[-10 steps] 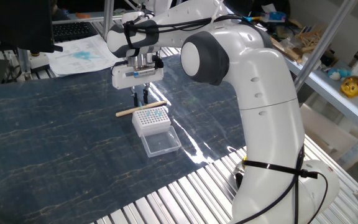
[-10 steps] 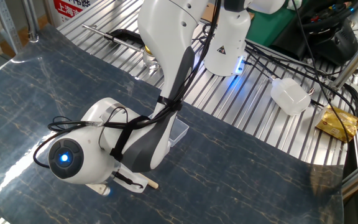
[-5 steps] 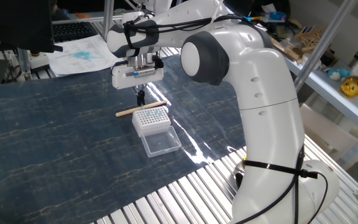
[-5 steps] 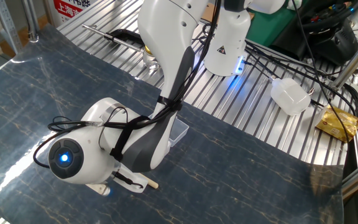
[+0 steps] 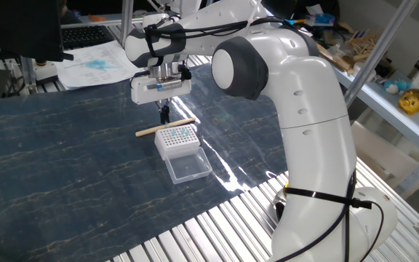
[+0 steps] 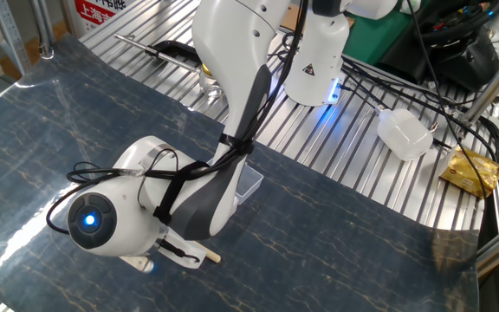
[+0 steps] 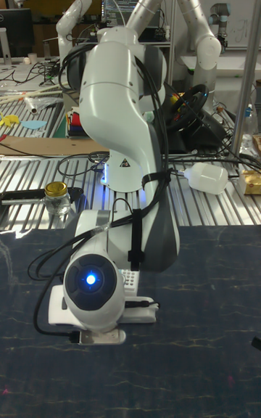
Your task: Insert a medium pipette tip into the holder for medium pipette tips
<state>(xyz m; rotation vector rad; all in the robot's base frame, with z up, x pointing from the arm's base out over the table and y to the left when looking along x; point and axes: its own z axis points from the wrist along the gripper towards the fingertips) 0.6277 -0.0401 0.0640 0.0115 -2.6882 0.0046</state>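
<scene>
The holder is a small white rack with a grid of holes and some teal tips on the right of its top. Its clear lid lies open in front of it. My gripper points down just behind the rack, its fingers partly open close to the mat. The medium pipette tip is too small to make out; I cannot tell whether one is between the fingers. In the other fixed view the arm hides the rack and only the lid shows. The tall fixed view shows a sliver of the rack.
A long beige wooden stick lies on the dark blue mat right behind the rack, under my gripper. Papers lie at the back left. A white bottle and a jar are on the slatted metal by the arm's base.
One second ago the fingers stood apart; they have since closed partway. The arm and the rack have kept their places.
</scene>
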